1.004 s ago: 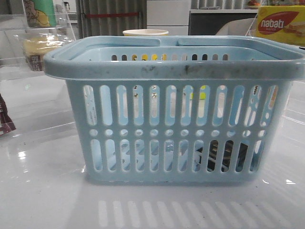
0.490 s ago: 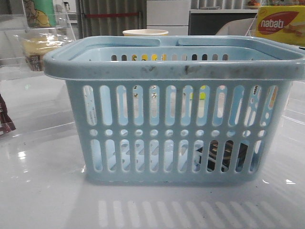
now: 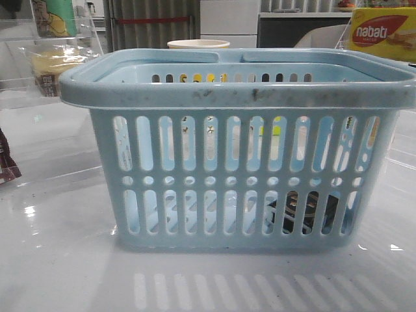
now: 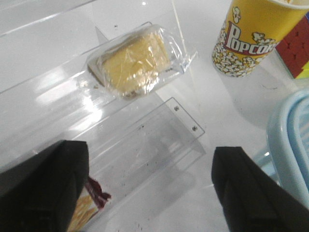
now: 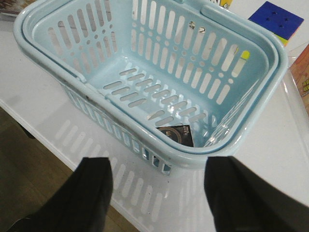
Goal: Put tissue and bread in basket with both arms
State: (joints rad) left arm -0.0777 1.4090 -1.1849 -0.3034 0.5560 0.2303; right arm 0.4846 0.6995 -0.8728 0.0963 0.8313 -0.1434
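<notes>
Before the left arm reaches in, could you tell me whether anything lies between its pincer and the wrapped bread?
Nothing visible does: the open left pincer faces the pale yellow plastic-wrapped bread across bare clear acrylic shelf.

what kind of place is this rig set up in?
Probably a lab test bench, not a home or shop: a glossy white table laid out with props, namely a basket, wrapped bread on a clear acrylic stand, a popcorn cup, and cabinets behind.
</notes>
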